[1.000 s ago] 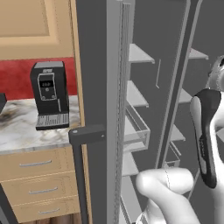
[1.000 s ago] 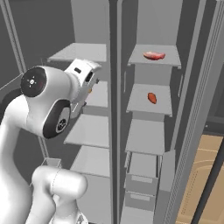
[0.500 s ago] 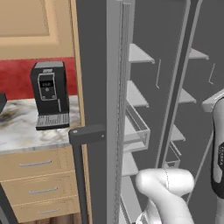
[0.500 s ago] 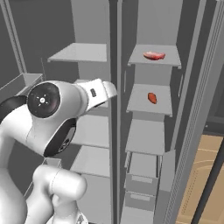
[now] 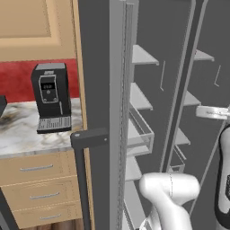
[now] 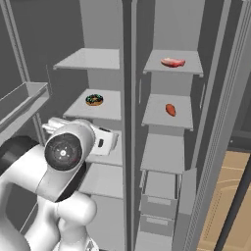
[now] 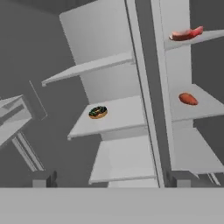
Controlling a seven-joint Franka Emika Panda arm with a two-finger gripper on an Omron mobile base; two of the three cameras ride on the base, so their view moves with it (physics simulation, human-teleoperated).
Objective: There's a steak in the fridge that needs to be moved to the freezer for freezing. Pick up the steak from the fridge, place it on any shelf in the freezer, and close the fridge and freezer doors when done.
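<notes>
The steak (image 6: 172, 62) (image 7: 186, 34), a pinkish-red slab, lies on the top shelf of the fridge (image 6: 171, 152), the right-hand compartment with drawers at its bottom. The freezer (image 6: 100, 105) is the compartment to the left of the centre post. Both doors stand open: one door (image 5: 94, 90) is seen edge-on with its dark handle (image 5: 90, 139), the other (image 6: 230, 98) rises at the far right. My gripper (image 6: 110, 141) (image 7: 113, 180) hangs open and empty in front of the freezer's middle shelves, well below and left of the steak.
A chocolate donut (image 6: 93, 100) (image 7: 98, 112) sits on a freezer shelf. An orange-red food item (image 6: 170, 109) (image 7: 188, 99) lies on the fridge shelf under the steak. A black coffee machine (image 5: 50, 96) stands on the marble counter (image 5: 22, 134) left of the unit.
My arm has swung down, and the hand has dropped from upper-shelf height to the middle shelves, turning toward the centre post. The gripper stayed open. The food has not moved.
</notes>
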